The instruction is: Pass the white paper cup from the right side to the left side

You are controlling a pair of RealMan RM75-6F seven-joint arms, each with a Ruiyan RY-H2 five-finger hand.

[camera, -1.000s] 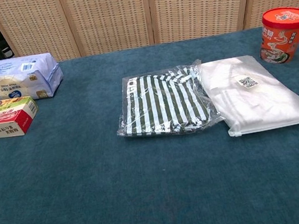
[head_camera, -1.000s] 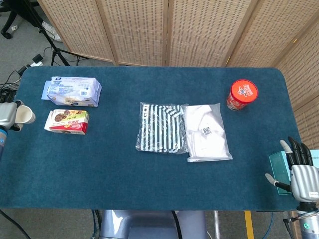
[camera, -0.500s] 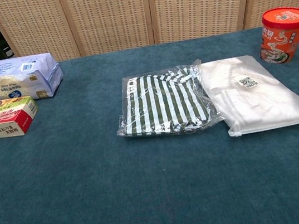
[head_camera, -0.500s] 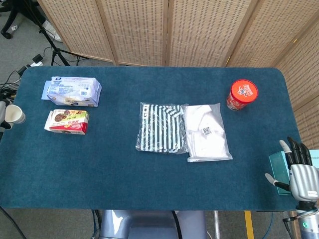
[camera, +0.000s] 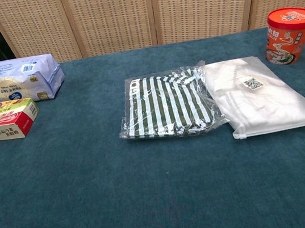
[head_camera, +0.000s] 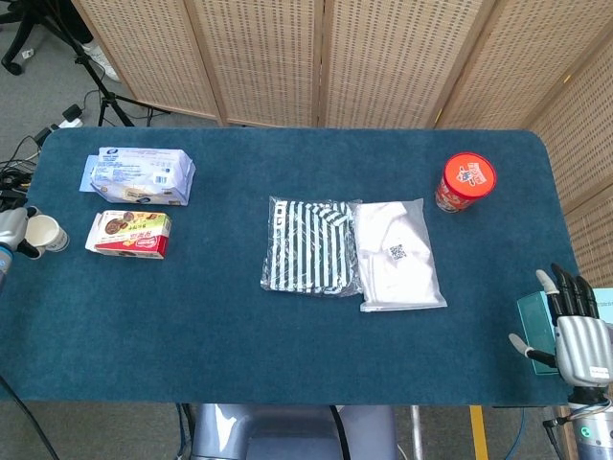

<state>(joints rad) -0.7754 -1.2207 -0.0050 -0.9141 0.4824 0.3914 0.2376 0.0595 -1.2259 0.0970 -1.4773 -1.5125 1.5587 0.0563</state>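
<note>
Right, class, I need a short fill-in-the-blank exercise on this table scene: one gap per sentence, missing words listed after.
1. The white paper cup is held by the robot's ____ hand at the table's edge.
2. The instant noodle cup has a ____ lid.
3. The striped garment bag lies directly beside the ____ garment bag.
4. The right hand has its fingers spread and holds ____.

Missing words: left; red; white; nothing
</note>
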